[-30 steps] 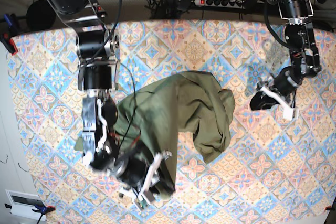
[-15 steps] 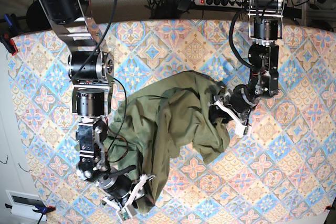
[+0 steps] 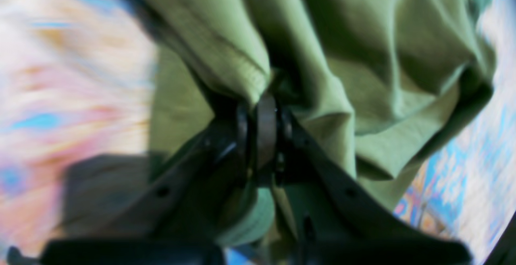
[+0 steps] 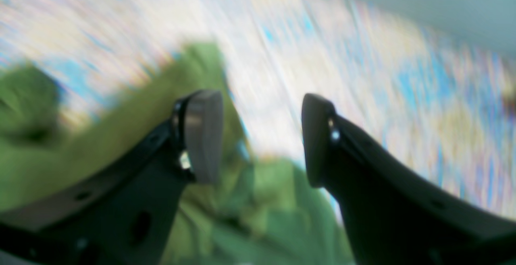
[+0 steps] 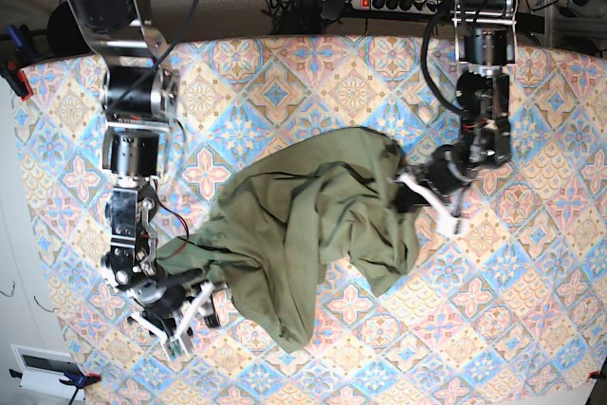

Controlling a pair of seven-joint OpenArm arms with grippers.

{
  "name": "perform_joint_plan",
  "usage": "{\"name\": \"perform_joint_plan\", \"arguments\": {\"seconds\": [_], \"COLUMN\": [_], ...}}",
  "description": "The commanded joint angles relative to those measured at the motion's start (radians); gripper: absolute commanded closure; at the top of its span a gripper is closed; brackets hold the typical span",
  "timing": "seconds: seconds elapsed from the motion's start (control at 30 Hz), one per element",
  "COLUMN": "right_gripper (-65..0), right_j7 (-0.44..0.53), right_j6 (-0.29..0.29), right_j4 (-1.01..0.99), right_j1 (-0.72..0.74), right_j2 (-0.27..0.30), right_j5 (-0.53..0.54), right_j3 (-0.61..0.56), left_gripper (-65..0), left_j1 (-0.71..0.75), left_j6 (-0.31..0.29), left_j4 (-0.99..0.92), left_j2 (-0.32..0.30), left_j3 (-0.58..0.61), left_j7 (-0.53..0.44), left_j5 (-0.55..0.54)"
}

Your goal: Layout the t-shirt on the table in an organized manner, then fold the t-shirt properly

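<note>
The olive-green t-shirt (image 5: 313, 234) lies crumpled in the middle of the table (image 5: 531, 310). My left gripper (image 5: 415, 193) is at the shirt's right edge in the base view. The left wrist view shows this left gripper (image 3: 264, 110) shut on a bunched fold of the t-shirt (image 3: 387, 96). My right gripper (image 5: 190, 317) sits just below the shirt's lower-left edge, near the front of the table. Its fingers (image 4: 201, 136) stand wide apart with nothing between them. Blurred green t-shirt (image 4: 113, 156) cloth lies beneath and to the left of the right gripper (image 4: 260, 136), above the table (image 4: 322, 55).
A power strip (image 5: 398, 2) and cables lie behind the table's far edge. A white box (image 5: 43, 365) sits off the front left corner. Clamps (image 5: 19, 73) hold the cloth at the left edge.
The left gripper has shut on the shirt's right edge. The right gripper has opened, let go of the shirt and moved down and left. The shirt's lower-left part now lies slightly further right.
</note>
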Motion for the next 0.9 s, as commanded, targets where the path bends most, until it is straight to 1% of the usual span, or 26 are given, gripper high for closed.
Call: {"name": "perform_joint_plan", "arguments": {"seconds": [0.0,0.13,0.23,0.27,0.33,0.43,0.47,0.53,0.63,0.73,0.77,0.87], "right_gripper": [-29.9,-30.1,-30.3,-30.3,-30.3,-30.1,-30.0,-30.0,-30.0,-29.9,-29.9,-29.9], "right_j7": [0.035,0.037,0.023,0.003,-0.045,-0.095,-0.114,-0.141,-0.186,-0.207,-0.207,-0.207], "right_j6": [0.007,0.008,0.010,0.014,0.051,0.134,0.143,0.143,0.143,0.143,0.143,0.143], "right_j4": [0.019,0.015,0.009,0.009,0.013,0.079,0.122,0.208,0.323,0.434,0.452,0.477], "right_j1": [0.035,-0.015,-0.040,-0.046,-0.065,-0.131,-0.166,-0.232,-0.319,-0.398,-0.414,-0.430], "right_j2": [0.009,0.044,0.050,0.056,0.056,0.056,0.056,0.056,0.056,0.039,0.024,0.005], "right_j5": [0.020,0.020,0.020,0.020,0.020,0.020,0.020,0.022,0.022,0.023,0.023,0.025], "right_j3": [-0.002,-0.013,-0.014,-0.017,-0.043,-0.089,-0.100,-0.112,-0.114,-0.120,-0.125,-0.128], "left_gripper": [0.0,0.0,0.0,0.0,0.0,0.0,0.0,0.0,0.0,-2.9,-3.9,-7.0], "left_j1": [-0.011,0.036,0.036,0.033,0.032,0.032,0.032,0.030,0.030,0.030,0.030,0.030], "left_j6": [0.002,0.002,0.003,0.005,0.009,0.011,0.012,0.025,0.071,0.101,0.109,0.123], "left_j4": [0.048,0.103,0.084,0.075,0.066,0.066,0.065,0.065,0.065,0.065,0.065,0.065], "left_j2": [-0.036,-0.105,-0.157,-0.167,-0.189,-0.191,-0.191,-0.189,-0.187,-0.172,-0.171,-0.169], "left_j3": [-0.056,-0.230,-0.313,-0.332,-0.369,-0.433,-0.445,-0.450,-0.450,-0.450,-0.450,-0.448], "left_j7": [-0.022,-0.022,-0.022,-0.020,-0.020,-0.020,-0.020,-0.020,-0.022,-0.025,-0.025,-0.023], "left_j5": [-0.036,-0.184,-0.246,-0.263,-0.289,-0.303,-0.300,-0.289,-0.289,-0.285,-0.283,-0.283]}}
